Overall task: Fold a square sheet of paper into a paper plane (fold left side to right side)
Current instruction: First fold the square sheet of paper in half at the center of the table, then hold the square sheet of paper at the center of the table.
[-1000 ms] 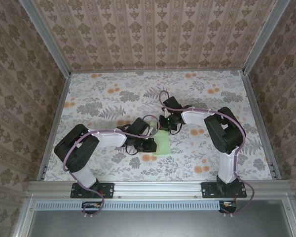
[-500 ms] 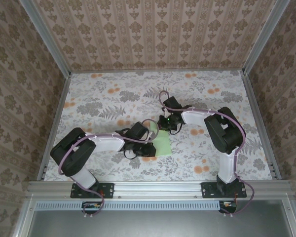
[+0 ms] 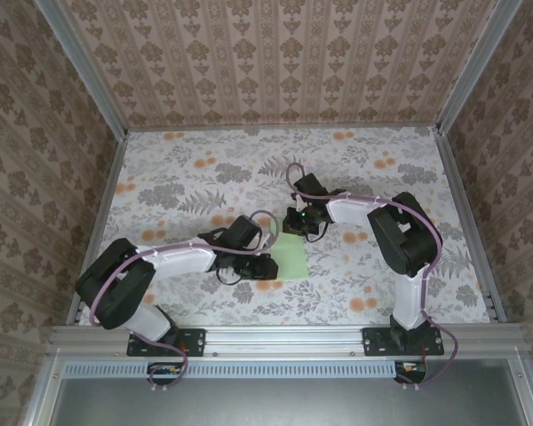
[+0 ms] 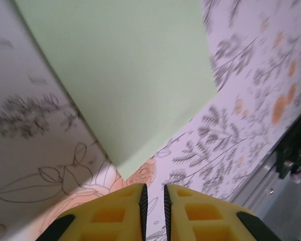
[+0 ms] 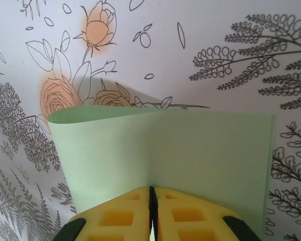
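The sheet of paper (image 3: 292, 258) is pale green and lies doubled over on the flowered table, just right of centre. In the right wrist view its upper layer (image 5: 190, 150) curves up in a loose bend at the left, and my right gripper (image 5: 152, 193) is shut on top of the paper, in from its edges. From above, that gripper (image 3: 300, 231) sits at the paper's far end. My left gripper (image 3: 268, 266) is low at the paper's left edge. Its jaws (image 4: 153, 193) stand a narrow gap apart with nothing between them, just short of the paper's corner (image 4: 121, 173).
The tabletop (image 3: 186, 186) carries a grey leaf and orange flower print. Patterned walls and aluminium rails (image 3: 458, 204) close in the sides and back. A metal rail (image 3: 284, 335) with both arm bases runs along the near edge.
My left arm has lifted its gripper a little at the paper's left edge, its jaws parting slightly. The right gripper has kept still on the paper.
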`<state>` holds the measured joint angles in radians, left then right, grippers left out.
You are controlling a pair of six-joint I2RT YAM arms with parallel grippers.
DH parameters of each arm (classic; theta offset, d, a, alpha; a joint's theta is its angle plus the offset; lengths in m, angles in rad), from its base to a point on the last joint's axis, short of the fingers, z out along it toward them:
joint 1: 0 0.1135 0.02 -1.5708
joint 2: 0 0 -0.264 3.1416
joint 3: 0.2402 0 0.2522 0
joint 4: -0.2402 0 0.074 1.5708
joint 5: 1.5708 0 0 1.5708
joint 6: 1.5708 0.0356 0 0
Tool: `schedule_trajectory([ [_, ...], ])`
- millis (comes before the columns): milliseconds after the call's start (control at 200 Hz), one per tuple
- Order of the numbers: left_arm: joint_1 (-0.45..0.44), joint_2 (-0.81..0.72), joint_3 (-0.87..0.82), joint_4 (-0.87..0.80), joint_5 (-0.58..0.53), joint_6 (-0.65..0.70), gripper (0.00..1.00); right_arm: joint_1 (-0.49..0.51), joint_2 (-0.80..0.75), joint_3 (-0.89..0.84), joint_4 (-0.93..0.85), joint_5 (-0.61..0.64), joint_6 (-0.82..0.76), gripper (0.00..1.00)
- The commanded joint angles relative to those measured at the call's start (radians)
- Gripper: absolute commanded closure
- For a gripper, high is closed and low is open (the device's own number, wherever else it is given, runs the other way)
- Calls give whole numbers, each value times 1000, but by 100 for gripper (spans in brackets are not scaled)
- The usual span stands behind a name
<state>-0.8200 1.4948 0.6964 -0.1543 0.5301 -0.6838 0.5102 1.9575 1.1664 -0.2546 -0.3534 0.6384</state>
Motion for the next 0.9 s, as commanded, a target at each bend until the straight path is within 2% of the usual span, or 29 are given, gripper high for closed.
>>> schedule_trajectory([
  [0, 58, -17, 65, -46, 14, 58, 79, -18, 68, -23, -103, 88, -8, 88],
  [115, 109, 43, 123, -64, 21, 103, 80, -18, 67, -24, -102, 87, -6, 88],
  [215, 117, 111, 176, -69, 28, 135, 79, -18, 66, -24, -103, 85, -6, 88],
  [520, 83, 278, 278, -37, 53, 147, 79, -15, 67, -23, -100, 79, -5, 88],
  [895, 56, 341, 261, -40, 14, 122, 79, -15, 60, -22, -75, 64, -6, 88],
])
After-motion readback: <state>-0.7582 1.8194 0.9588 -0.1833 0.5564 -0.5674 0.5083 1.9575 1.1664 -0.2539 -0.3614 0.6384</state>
